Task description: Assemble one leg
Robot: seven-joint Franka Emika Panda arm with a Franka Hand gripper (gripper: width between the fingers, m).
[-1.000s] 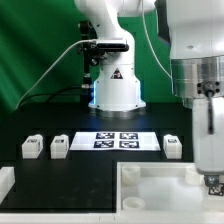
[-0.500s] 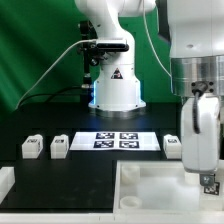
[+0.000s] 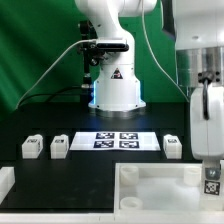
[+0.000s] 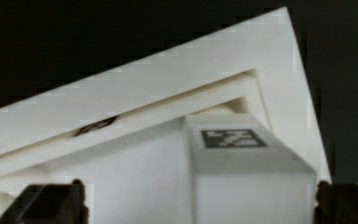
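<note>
My gripper [image 3: 209,165] hangs at the exterior view's right, over the right corner of the big white tray-like frame [image 3: 150,192]. It is open around a leg [image 3: 211,183], a small white block with a black-and-white tag, at the frame's corner. In the wrist view the leg [image 4: 229,150] is between the two dark fingers of my gripper [image 4: 197,205], which are spread open. A white corner of the frame [image 4: 140,100] lies behind it. Three more legs sit on the black table: two at the left [image 3: 32,147] [image 3: 59,147] and one at the right [image 3: 172,147].
The marker board [image 3: 118,140] lies flat at the table's middle, in front of the robot's base [image 3: 115,90]. A white piece [image 3: 5,182] shows at the lower left edge. A green curtain hangs behind.
My gripper has moved a little up and toward the exterior view's right, and has let go of the leg. The other legs have not moved.
</note>
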